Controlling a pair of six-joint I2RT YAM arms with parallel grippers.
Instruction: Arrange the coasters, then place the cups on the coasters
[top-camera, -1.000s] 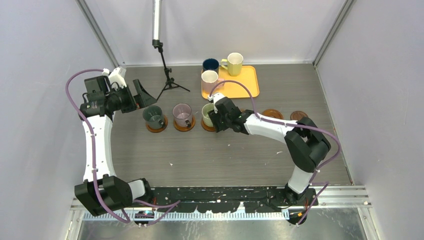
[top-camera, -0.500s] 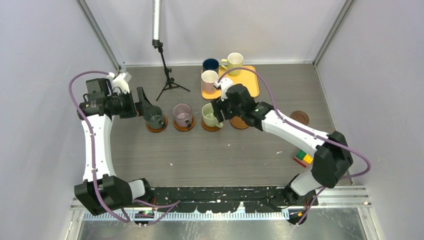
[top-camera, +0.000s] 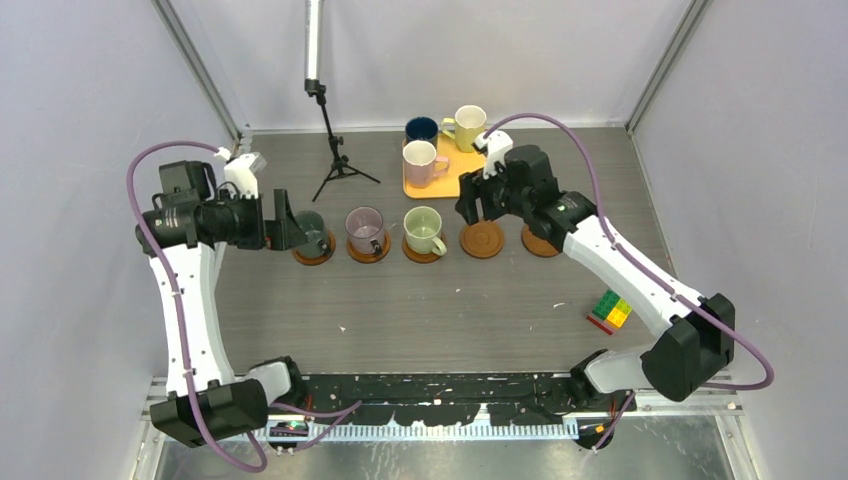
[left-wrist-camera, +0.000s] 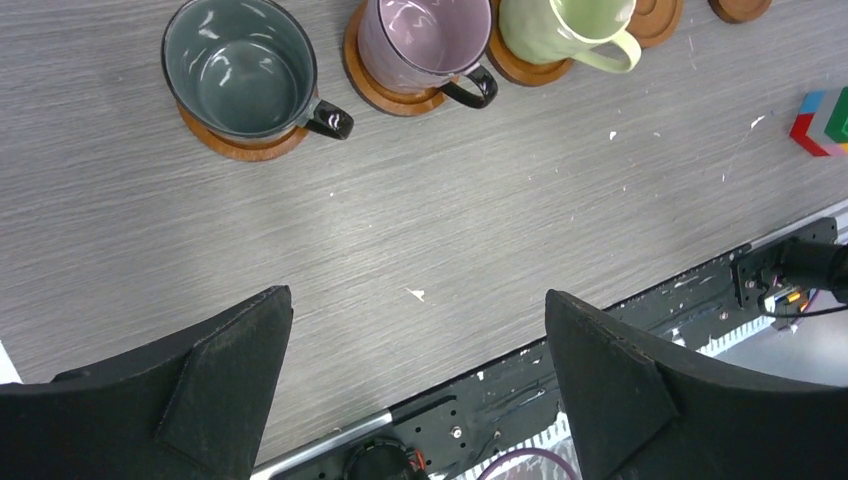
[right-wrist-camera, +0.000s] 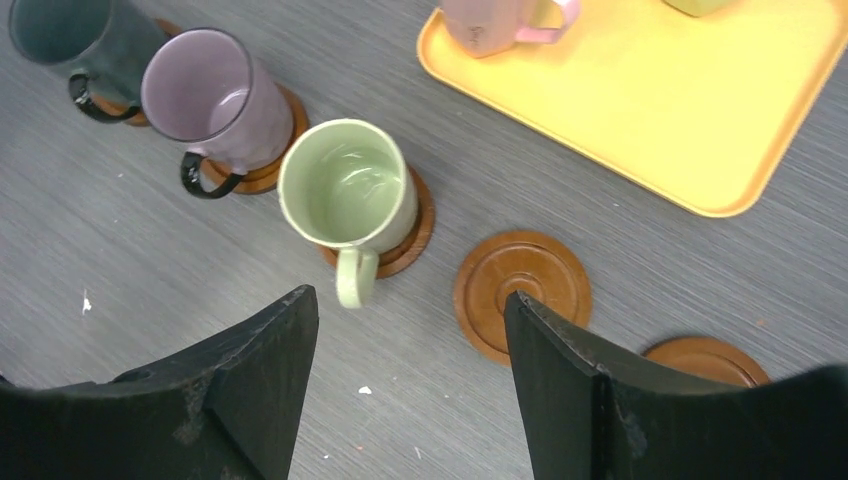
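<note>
Coasters (right-wrist-camera: 522, 290) set in a row across the bench (top-camera: 400, 310). Three on the left carrying the dark green cup (top-camera: 306, 230), mauve cup (top-camera: 365, 228) and light green cup (top-camera: 424, 228); two bare to their right; sixth not visible. Pink cup (top-camera: 419, 160) and pale yellow cup (top-camera: 469, 124) on the tray (right-wrist-camera: 640, 110), navy cup (top-camera: 421, 129) at its far-left corner.

Right pincer (right-wrist-camera: 408, 300) open and empty, hovering near the tray's near edge. Left pincer (left-wrist-camera: 417, 297) spread wide, empty, beside the dark green cup.

Probably next: fetch the pink cup. Approach from above, clamp across the wall away from the handle, lift straight up clear of the tray lip. Lower centred inside the raised rim of the bare coaster beside the light green cup, minding that cup's handle.
</note>
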